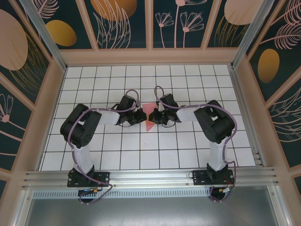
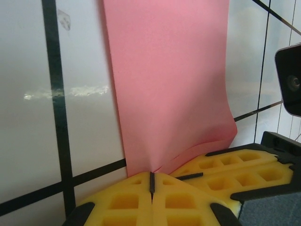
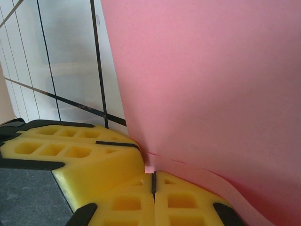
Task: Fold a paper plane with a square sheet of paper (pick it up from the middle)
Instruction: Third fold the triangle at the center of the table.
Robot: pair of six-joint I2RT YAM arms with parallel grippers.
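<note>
Top external high behind the arm bases, looking down on the gridded table, wrist cameras close over yellow fingers, all sharing the pink paper

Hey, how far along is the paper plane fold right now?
Done: the pink sheet has been grasped. In hand: the left gripper and right gripper are both shut on it, close together, and two layers show at the pinch, so a first fold looks started. Left: no slim pointed dart shape is visible, so most of the creases probably remain.
</note>
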